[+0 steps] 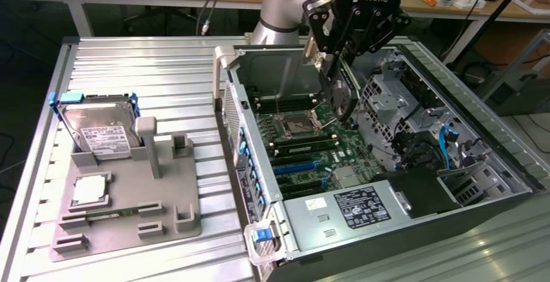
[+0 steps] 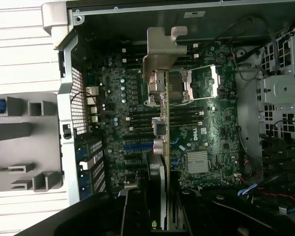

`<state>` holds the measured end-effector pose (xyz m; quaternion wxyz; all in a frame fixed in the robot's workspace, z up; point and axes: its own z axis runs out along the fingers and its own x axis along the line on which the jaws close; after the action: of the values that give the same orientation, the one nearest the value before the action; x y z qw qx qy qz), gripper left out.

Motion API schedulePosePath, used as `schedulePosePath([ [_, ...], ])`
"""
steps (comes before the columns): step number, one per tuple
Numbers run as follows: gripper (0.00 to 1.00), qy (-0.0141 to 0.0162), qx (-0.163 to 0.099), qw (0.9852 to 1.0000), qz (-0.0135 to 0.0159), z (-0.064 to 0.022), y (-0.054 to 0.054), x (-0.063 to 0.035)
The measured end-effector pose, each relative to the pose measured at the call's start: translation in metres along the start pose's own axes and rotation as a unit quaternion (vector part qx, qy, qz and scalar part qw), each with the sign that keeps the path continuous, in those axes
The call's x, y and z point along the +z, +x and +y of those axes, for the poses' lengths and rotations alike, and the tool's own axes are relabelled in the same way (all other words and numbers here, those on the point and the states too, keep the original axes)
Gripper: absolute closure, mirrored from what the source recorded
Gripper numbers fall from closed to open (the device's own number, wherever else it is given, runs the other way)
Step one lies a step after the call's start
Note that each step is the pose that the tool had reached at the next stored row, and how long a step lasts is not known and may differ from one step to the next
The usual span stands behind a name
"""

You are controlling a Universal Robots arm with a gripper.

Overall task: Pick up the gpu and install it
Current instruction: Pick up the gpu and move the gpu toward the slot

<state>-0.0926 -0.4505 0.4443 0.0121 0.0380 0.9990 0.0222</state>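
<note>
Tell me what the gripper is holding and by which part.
The gpu, pinched across its two flat faces by the gripper, toward the end away from its silver bracket.

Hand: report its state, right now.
Hand: closed, holding the gpu.

The exterior view looks obliquely down from above over the table (image 1: 129,63) and open computer case (image 1: 284,69); the wrist view looks straight down along the gpu (image 2: 157,83), close; both share the motherboard (image 1: 297,150).
</note>
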Motion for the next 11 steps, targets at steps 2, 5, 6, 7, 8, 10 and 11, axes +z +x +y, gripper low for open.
schedulePosePath([
  [2,0.73,0.0000,0.000,1.0000,0.0000,0.0002,-0.003,0.0001],
  [5,0.73,0.0000,0.000,1.0000,0.0000,0.0006,-0.008,0.0002],
  [6,0.73,0.0000,0.000,1.0000,0.0000,0.0008,-0.010,0.0003],
  [7,0.73,0.0000,0.000,1.0000,0.0000,0.0009,-0.012,0.0003],
  [8,0.73,0.0000,0.000,1.0000,0.0000,0.0011,-0.014,0.0004],
  [10,0.73,0.0000,0.000,1.0000,0.0000,0.0013,-0.017,0.0004],
  [11,0.73,0.0000,0.000,1.0000,0.0000,0.0014,-0.019,0.0005],
])
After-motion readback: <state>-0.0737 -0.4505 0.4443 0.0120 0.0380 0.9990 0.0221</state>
